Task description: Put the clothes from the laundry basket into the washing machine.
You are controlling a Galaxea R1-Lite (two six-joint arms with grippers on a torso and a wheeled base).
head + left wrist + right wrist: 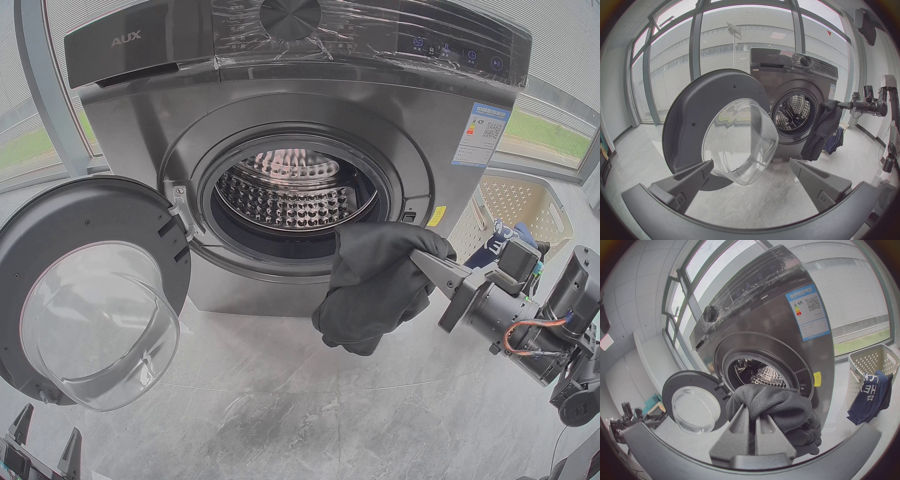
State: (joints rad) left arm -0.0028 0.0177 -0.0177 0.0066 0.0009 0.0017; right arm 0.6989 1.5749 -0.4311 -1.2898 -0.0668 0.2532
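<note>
A dark grey garment (374, 282) hangs from my right gripper (420, 257), which is shut on it just in front of the washing machine's (294, 94) round opening, at its lower right rim. The drum (287, 187) behind it holds no clothes that I can see. In the right wrist view the fingers (755, 427) pinch the grey garment (775, 405) with the opening beyond. A navy printed garment (872, 397) drapes over the rim of the beige laundry basket (875, 360) to the machine's right. My left gripper (750, 168) stands open low at the left, facing the swung-out door (718, 125).
The machine's door (87, 287) with its clear glass bowl stands wide open to the left of the opening. The laundry basket (531, 203) sits on the floor behind my right arm. Bare grey floor (300, 400) lies in front of the machine.
</note>
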